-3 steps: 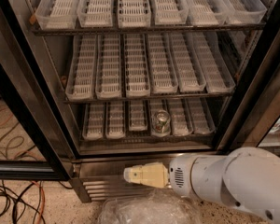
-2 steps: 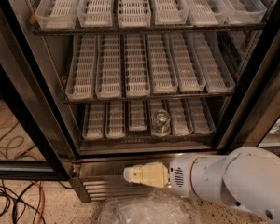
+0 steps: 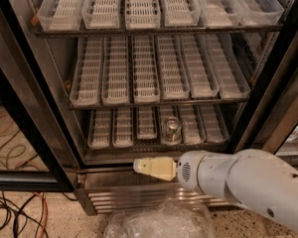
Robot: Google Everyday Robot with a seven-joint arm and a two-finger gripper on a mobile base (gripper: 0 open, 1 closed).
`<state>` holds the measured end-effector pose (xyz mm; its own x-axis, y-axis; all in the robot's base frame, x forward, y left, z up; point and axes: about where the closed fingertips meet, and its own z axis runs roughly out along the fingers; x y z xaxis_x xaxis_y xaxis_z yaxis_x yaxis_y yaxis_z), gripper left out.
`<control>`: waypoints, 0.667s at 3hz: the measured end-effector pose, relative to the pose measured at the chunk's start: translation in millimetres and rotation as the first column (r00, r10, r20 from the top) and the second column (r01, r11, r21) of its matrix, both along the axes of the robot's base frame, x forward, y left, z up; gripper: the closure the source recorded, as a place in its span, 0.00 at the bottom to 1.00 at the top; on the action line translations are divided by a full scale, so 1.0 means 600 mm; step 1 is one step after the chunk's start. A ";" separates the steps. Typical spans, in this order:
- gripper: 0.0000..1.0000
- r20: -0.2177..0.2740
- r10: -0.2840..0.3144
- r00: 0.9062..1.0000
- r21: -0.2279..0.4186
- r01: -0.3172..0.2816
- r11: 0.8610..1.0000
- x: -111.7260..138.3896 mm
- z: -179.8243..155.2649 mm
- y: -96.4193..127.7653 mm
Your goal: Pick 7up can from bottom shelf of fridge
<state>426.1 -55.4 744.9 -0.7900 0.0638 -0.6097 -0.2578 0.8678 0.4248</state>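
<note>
The 7up can (image 3: 171, 129) stands upright with its silver top showing, in the fourth lane tray from the left on the bottom shelf (image 3: 102, 133) of the open fridge (image 3: 114, 195). My gripper (image 3: 141, 166) is cream-coloured and points left on the end of the white arm (image 3: 248, 185). It hangs in front of the steel ledge, below the can and a little to its left, outside the shelf. It holds nothing and does not touch the can.
The two upper racks (image 3: 144, 73) carry bare slotted trays. Black door frames stand at the left (image 3: 25, 128) and right (image 3: 283, 78). Cables (image 3: 15, 212) lie on the floor at the left. A clear plastic bag (image 3: 159, 222) lies below the arm.
My gripper and arm have moved a little toward the fridge, at the same height. The can has not moved.
</note>
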 end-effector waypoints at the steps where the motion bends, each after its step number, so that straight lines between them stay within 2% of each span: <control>1: 0.00 0.051 -0.133 0.990 -0.002 0.133 0.991 0.036 -0.005 -0.037; 2: 0.00 0.100 -0.267 0.958 0.013 0.268 0.963 0.059 -0.022 -0.093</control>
<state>461.8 -111.3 731.7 -0.6790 0.2638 -0.6851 -0.0574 0.9113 0.4077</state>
